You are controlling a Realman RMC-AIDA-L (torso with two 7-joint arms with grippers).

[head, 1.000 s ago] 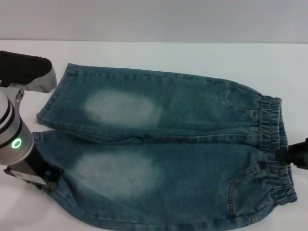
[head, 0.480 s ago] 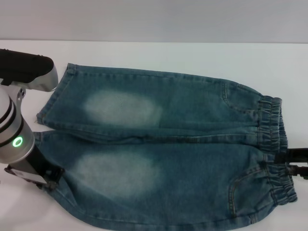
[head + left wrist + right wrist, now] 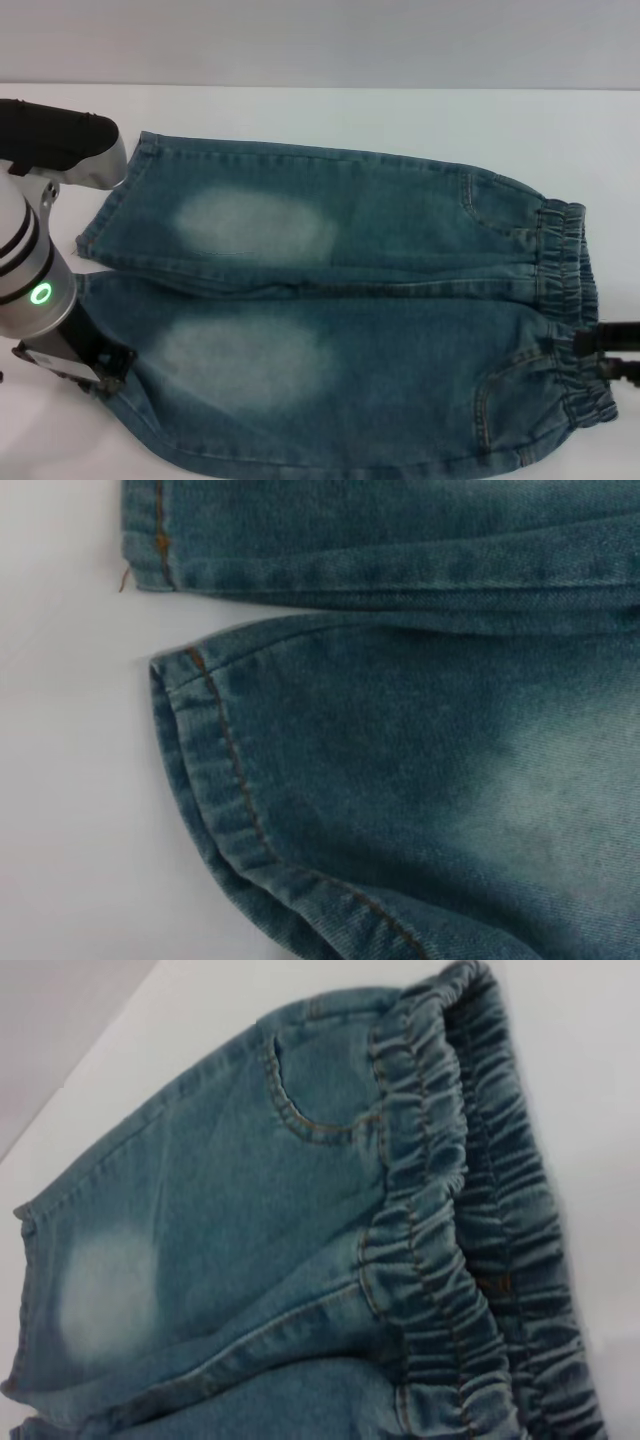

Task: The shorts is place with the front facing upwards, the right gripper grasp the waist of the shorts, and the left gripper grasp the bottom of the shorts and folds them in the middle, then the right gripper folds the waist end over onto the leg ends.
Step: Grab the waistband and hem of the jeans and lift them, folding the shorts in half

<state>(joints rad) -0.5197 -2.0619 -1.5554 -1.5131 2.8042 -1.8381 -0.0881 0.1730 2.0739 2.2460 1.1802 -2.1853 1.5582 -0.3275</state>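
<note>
The blue-green denim shorts (image 3: 350, 290) lie flat, front up, with pale patches on both legs. The elastic waist (image 3: 565, 290) points right and the bottom of the shorts (image 3: 100, 215) points left. My left gripper (image 3: 100, 368) sits at the near leg's hem, on its white-and-silver arm (image 3: 30, 270) with the green ring. The left wrist view shows that hem (image 3: 215, 780) close up, and the far leg's hem (image 3: 150, 540). My right gripper (image 3: 600, 350) shows as a dark tip at the near part of the waist, open. The right wrist view shows the puckered waist (image 3: 440, 1220).
The shorts rest on a white table (image 3: 350, 115), with bare surface behind them and at the left. A grey wall rises beyond the table's far edge. A stitched pocket (image 3: 320, 1080) lies just inside the waistband.
The right gripper has moved nearer and slightly left along the waistband, and its dark tip now shows as two separate bars. The left arm has barely moved.
</note>
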